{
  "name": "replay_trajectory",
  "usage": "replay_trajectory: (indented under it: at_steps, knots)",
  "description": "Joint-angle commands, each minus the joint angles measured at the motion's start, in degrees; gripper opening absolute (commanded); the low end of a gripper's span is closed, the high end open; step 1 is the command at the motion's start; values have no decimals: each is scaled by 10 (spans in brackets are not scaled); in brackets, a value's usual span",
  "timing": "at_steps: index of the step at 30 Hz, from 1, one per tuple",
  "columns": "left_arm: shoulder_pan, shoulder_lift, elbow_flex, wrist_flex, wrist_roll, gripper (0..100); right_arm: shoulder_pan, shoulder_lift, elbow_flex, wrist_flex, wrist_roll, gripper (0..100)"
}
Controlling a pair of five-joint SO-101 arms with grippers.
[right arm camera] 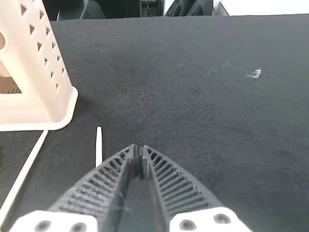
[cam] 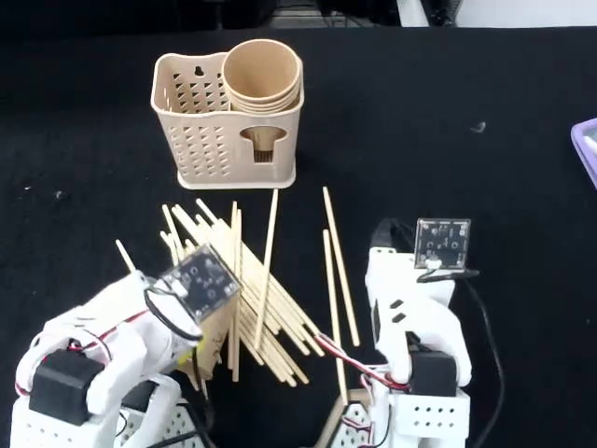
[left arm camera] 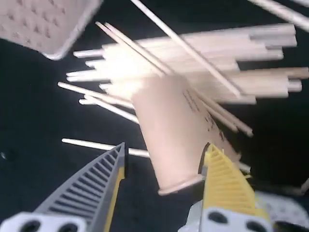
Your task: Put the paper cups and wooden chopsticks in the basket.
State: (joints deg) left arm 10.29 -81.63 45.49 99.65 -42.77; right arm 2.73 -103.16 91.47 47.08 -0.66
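A brown paper cup (left arm camera: 178, 130) lies on its side across a heap of wooden chopsticks (left arm camera: 203, 53). My left gripper (left arm camera: 165, 147) is open and above the cup near its rim; the yellow finger (left arm camera: 222, 179) is over the cup and the grey finger (left arm camera: 96, 179) stands a little off it. The beige basket (cam: 201, 140) stands at the back of the table with stacked paper cups (cam: 263, 75) in its right compartment. Chopsticks (cam: 252, 289) fan out in front of it. My right gripper (right arm camera: 139, 155) is shut on nothing and hovers low over the black mat, right of the basket (right arm camera: 34, 87).
Two loose chopsticks (cam: 336, 271) lie between the arms, and one chopstick tip (right arm camera: 98, 145) sits just ahead of the right gripper. A purple object (cam: 588, 145) shows at the right edge. Black mat (cam: 448, 140) stretches to the right of the basket.
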Motion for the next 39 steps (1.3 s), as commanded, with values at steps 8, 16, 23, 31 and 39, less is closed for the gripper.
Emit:
replay_trajectory:
  at_steps: [8,16,23,31,39]
  knots:
    - [16,58,73,13,-200,212,-9,6,-5,-12,-3,25]
    - [39,137,88,5,-208,209,-10,6,-6,-12,-3,25]
    - [35,142,39,-110,-128,211,-10,6,-6,-12,-3,25]
    - [4,139,49,-301,69,212,-8,6,-7,-12,-3,25]
    - [44,142,-145,15,-94,208,-8,6,-7,-13,-3,25]
